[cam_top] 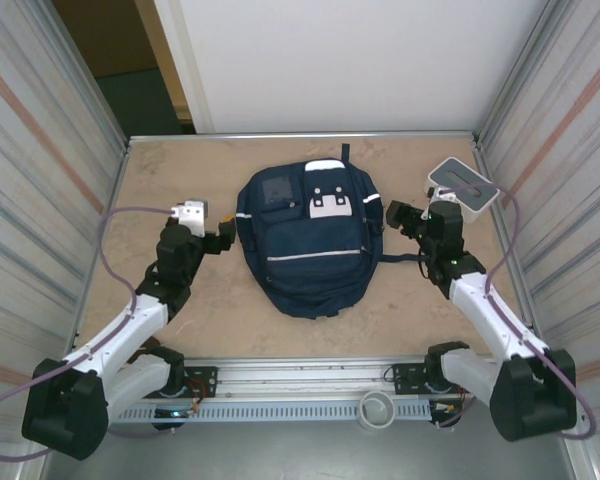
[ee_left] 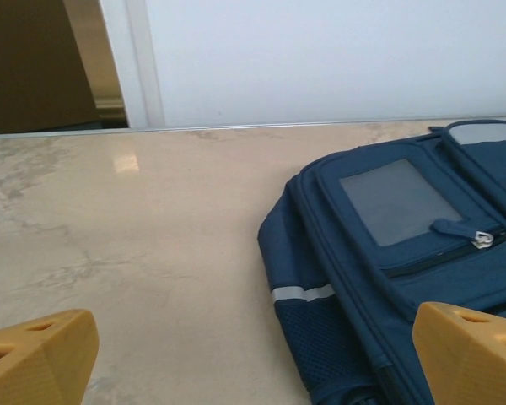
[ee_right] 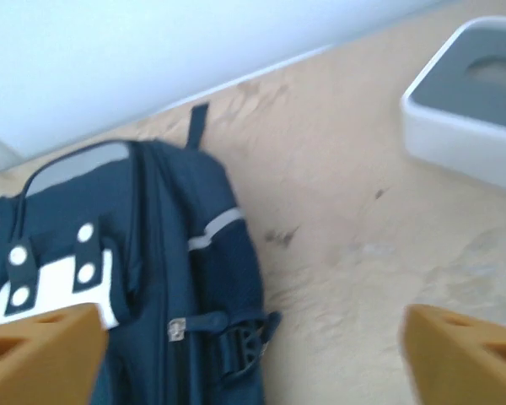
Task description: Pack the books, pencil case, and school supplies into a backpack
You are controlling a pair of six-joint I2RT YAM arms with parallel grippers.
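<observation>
The backpack [cam_top: 310, 240] lies flat at the middle of the table [cam_top: 170, 290], its rounded bottom toward 6 o'clock. It is of navy woven fabric, with a smooth grey square patch at its 11 o'clock corner, a white patch with round studs near the top, and a thin pale stripe across the belly. The left wrist view shows a mesh side pocket and a zip pull on the front pocket (that zip looks closed).

The left gripper [cam_top: 225, 233] hangs at the backpack's 9 o'clock, just beside it. Its blocky orange fingers [ee_left: 38, 354] are spread wide with nothing between them.

The right gripper [cam_top: 393, 214] sits at 3 o'clock, likewise splayed and empty.

A white rounded-corner box with grey top [cam_top: 463, 185] rests at 2 o'clock on the mottled, stone-patterned beige tabletop.
</observation>
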